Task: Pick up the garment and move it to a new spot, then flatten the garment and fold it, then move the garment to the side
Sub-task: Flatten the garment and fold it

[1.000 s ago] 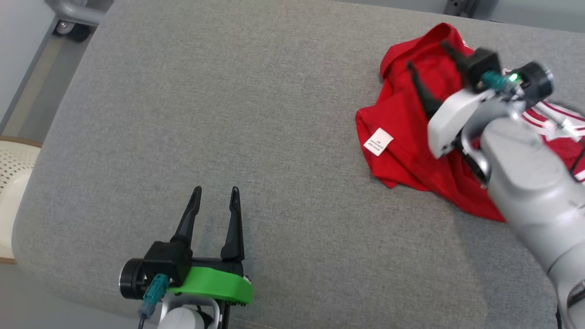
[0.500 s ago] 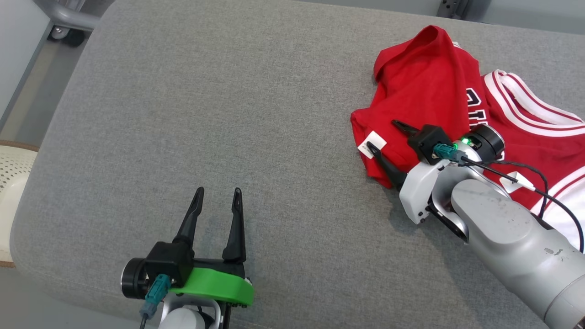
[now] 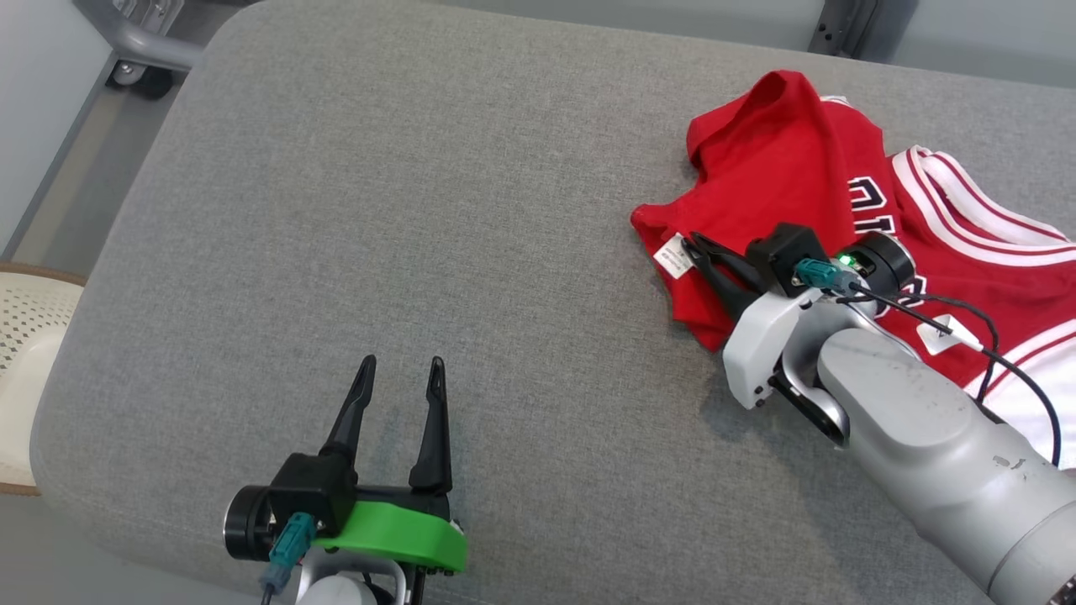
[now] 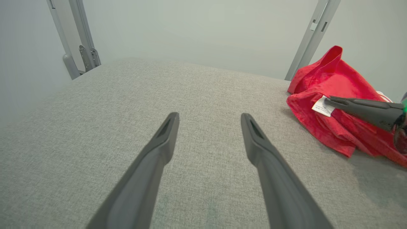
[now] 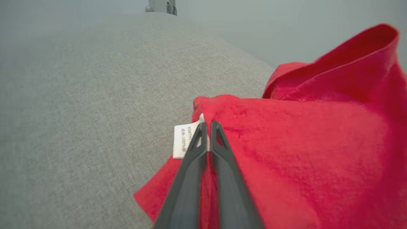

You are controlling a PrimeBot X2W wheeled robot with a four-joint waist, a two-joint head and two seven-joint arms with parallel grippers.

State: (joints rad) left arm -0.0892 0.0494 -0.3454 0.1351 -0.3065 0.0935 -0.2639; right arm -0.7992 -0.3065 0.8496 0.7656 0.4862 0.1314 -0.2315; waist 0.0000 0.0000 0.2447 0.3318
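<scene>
Head view, left to right. The left gripper (image 3: 402, 364) hovers above the near edge of the surface, its two long dark fingers spread apart and holding nothing; in the left wrist view (image 4: 210, 116) bare grey cloth shows between them. The red sleeveless jersey (image 3: 790, 168) lies well apart from it, at the far right of the surface. The right gripper (image 3: 692, 244) reaches to the jersey's leftmost corner, its fingers pressed together and pinching a small white care label (image 3: 671, 254). The right wrist view confirms this grasp (image 5: 206, 124): the fingertips meet at the fabric's edge, and the label (image 5: 181, 140) is caught between them.

Surface and room. The support is a broad, grey woven-fabric pad with rounded corners (image 3: 420, 210). Beyond its left edge stand a cream perforated seat (image 3: 25, 336) and, further back, a grey metal frame with a black caster (image 3: 130, 74). A slanted grey metal post (image 4: 313, 35) rises against a pale wall behind the pad.

Garment. The jersey (image 4: 334, 70) is crumpled, not flat: one fold stands up in a ridge (image 5: 365, 54) at its far side. On its right part are white-and-red striped trim (image 3: 958, 210) and black lettering edged in white (image 3: 866, 197), partly hidden by folds.
</scene>
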